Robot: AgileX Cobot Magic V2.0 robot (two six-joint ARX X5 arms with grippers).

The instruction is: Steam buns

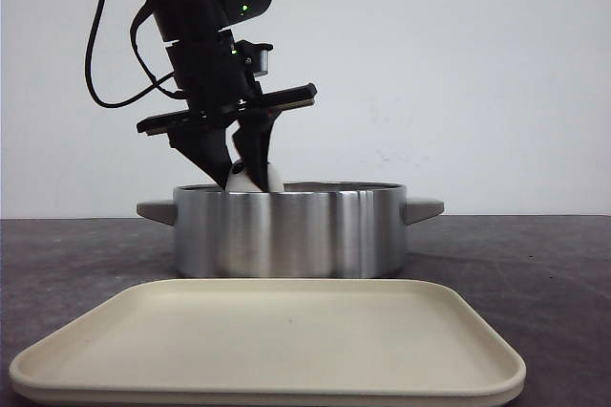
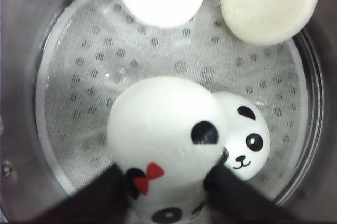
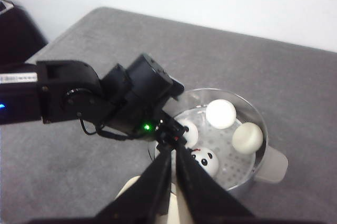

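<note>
Over the pot (image 1: 286,230), left end effector (image 2: 168,192) clamped on a bun (image 2: 166,145), touching another bun (image 2: 243,137). Could squash or tip it. Right end effector (image 3: 174,182) looks closed, empty.

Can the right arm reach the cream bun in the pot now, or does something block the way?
Probably yes. The cream bun lies uncovered, apart from the left gripper, which holds another bun; the pot has no lid.
</note>
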